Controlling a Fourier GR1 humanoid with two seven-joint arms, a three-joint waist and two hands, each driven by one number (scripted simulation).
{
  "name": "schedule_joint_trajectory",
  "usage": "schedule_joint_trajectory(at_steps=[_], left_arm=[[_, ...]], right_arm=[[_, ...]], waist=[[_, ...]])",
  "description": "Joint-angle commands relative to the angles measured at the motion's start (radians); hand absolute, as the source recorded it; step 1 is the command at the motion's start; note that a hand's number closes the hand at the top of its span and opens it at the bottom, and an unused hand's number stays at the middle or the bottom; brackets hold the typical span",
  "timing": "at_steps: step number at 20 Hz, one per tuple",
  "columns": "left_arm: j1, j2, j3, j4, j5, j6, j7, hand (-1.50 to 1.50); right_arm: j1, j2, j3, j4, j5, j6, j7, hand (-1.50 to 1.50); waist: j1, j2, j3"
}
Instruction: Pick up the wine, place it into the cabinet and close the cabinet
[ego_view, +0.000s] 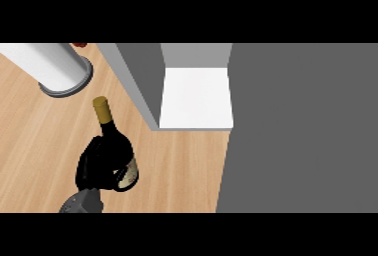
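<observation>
Down at the lower left, a grey forearm comes up from the bottom edge and ends in the left hand, black, with its fingers and thumb curled round the body of the wine bottle. The hand wraps the bottle from its left side at about the level of the pale label, which peeks out between the fingers at the lower right. The forearm points up and to the right, at an angle to the bottle.

The bottle is dark glass with a gold-capped neck, and the neck points away from the robot, leaning a little to the left. I cannot tell whether its base touches the wooden worktop or hangs just above it, since the hand covers the lower part.

Just to the right and further back stands the cabinet, grey-walled, open, with a white shelf floor showing inside. The bottle is outside it, near its left wall but not touching. A wide grey panel, which looks like the cabinet door, fills the right side.

At the upper left a white cylinder stands on a grey round base, well apart from the bottle.
</observation>
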Motion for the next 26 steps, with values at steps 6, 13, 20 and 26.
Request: schedule_joint_trajectory(at_steps=[6, 13, 20, 26], left_arm=[[0.127, -0.070, -0.176, -0.279, 0.011, 0.096, 0.072, 1.50], [0.158, -0.071, -0.423, -0.498, 0.115, 0.346, 0.180, 1.50], [0.216, -0.072, -0.619, -0.636, 0.208, 0.551, 0.216, 1.50], [0.073, -0.072, -0.679, -0.514, 0.324, 0.672, 0.157, 1.50]], right_arm=[[-0.057, -0.013, -0.059, -0.062, -0.100, -0.015, 0.090, -1.50], [0.007, -0.015, -0.101, 0.014, -0.129, 0.052, -0.037, -1.50], [-0.013, 0.027, 0.017, -0.051, -0.026, -0.023, 0.049, -1.50], [0.093, 0.012, -0.043, -0.003, -0.084, 0.067, -0.085, -1.50]], waist=[[0.001, -0.001, 0.000], [0.000, 0.001, 0.000], [-0.001, 0.000, 0.000], [-0.007, 0.002, 0.000]])
